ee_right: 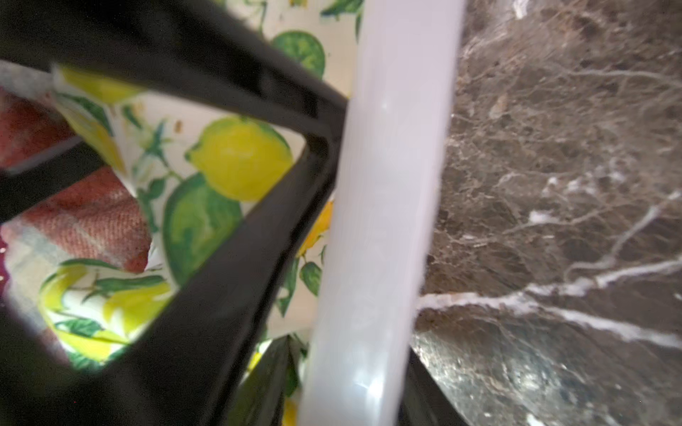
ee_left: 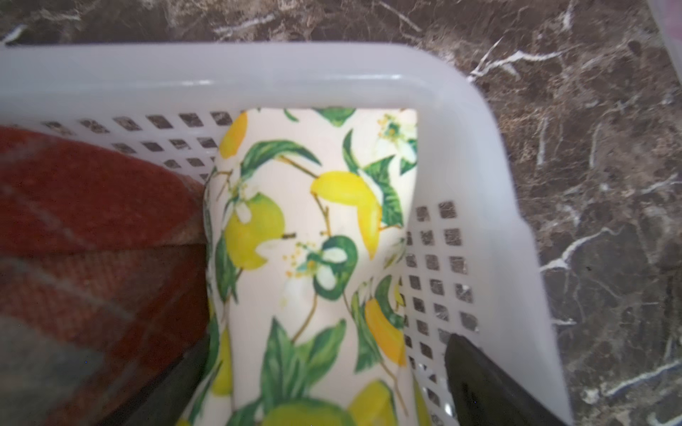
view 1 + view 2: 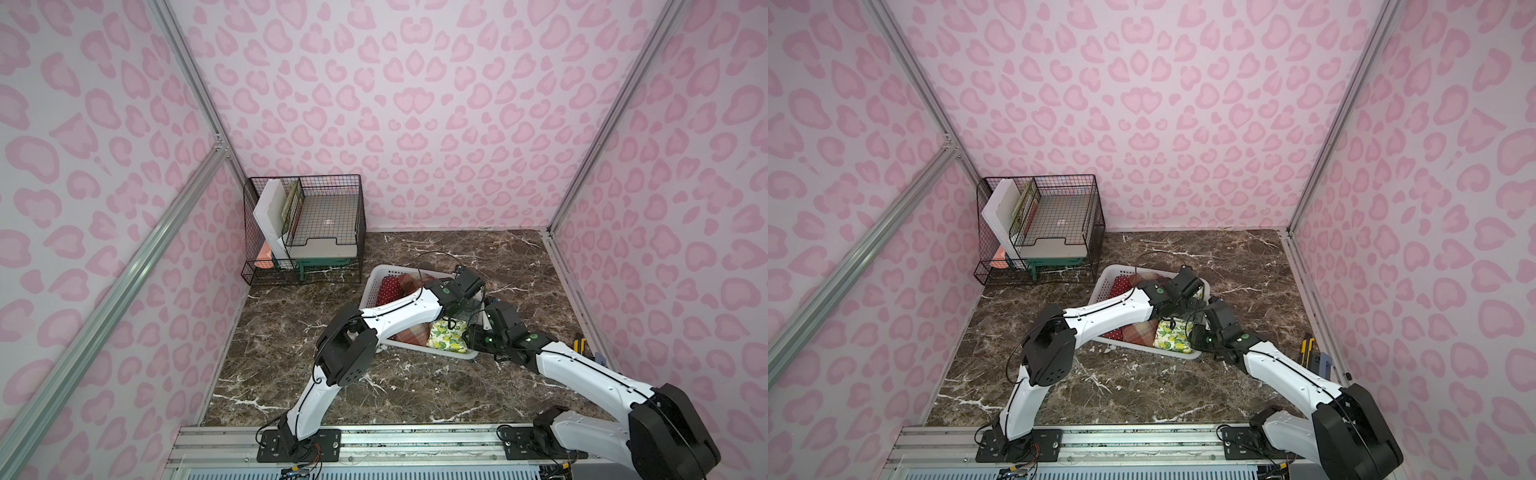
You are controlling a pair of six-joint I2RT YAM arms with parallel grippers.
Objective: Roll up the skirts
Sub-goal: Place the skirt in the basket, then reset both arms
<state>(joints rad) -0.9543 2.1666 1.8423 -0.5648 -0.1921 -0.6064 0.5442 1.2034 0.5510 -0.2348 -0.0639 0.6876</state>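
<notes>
Left claw [image 2: 326,369], spread wide, is straddling the lemon skirt [image 2: 313,221]; right claw [image 1: 350,376], state unclear, is sitting at the basket [image 2: 258,70] rim. Closing is risking pinching the wall, dragging the basket.

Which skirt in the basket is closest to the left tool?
The cream lemon-print skirt, in the basket's corner, straddled by the open left tool. The plaid skirt lies beside it; the red polka-dot skirt is farther off.

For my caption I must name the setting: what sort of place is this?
Probably a robot test booth: pink patterned wall panels on an aluminium frame, a marble-look tabletop, and two robot arms bolted to a rail.
</notes>
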